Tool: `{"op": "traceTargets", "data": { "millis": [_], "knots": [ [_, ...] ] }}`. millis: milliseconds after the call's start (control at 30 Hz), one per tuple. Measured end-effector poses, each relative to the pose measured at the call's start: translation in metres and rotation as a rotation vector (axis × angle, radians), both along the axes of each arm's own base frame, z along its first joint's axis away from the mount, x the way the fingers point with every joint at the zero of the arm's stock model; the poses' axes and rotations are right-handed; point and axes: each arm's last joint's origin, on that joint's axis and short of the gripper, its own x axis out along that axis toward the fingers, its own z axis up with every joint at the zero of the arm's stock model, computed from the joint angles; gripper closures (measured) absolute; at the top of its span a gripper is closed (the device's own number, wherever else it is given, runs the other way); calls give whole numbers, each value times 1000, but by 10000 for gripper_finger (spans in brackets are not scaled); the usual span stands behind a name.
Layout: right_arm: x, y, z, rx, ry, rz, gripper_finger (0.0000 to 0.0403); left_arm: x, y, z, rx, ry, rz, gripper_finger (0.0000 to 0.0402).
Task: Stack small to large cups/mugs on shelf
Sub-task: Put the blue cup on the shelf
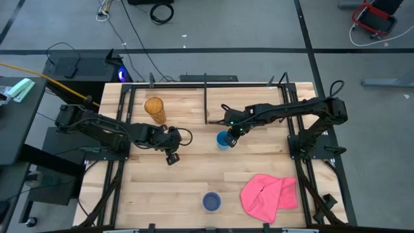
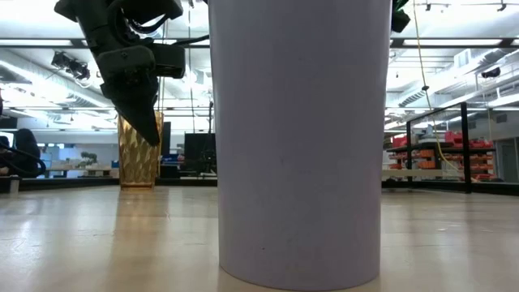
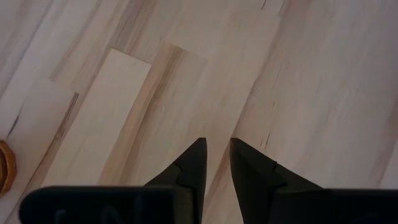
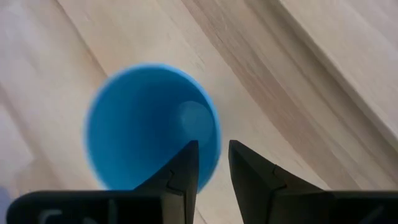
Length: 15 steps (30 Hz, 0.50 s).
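High view: right end effector (image 1: 231,137) sits at the rim of the blue cup (image 1: 223,140), mid-bench, just in front of the shelf (image 1: 194,84) at the far edge.
Key relation: in the right wrist view the blue cup (image 4: 152,124) stands upright, mouth up, directly under the fingertips, its rim passing between them; the right arm is much the nearer.
Right end effector state: fingers narrow, just above the cup's rim and straddling it, not yet gripping the wall.
Left end effector (image 1: 172,157): hovers over bare bench (image 3: 292,93), fingers nearly closed, holding nothing.
Amber tumbler (image 1: 154,110): upright on the bench near the shelf, beside the left arm.
Lavender-blue cup (image 1: 211,201): upright near the front edge, beside the pink cloth (image 1: 270,194).
Count: three cups, one cloth, one shelf.
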Motion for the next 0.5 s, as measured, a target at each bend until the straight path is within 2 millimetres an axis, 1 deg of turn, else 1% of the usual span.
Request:
{"op": "traceTargets", "data": {
  "millis": [200, 500],
  "knots": [
    [6, -1, -12, 3, 28, 0, 307, 1, 0, 1, 2, -11, 1, 327],
    [7, -1, -12, 2, 24, 1, 307, 1, 0, 1, 7, -14, 2, 324]
  ]
}}
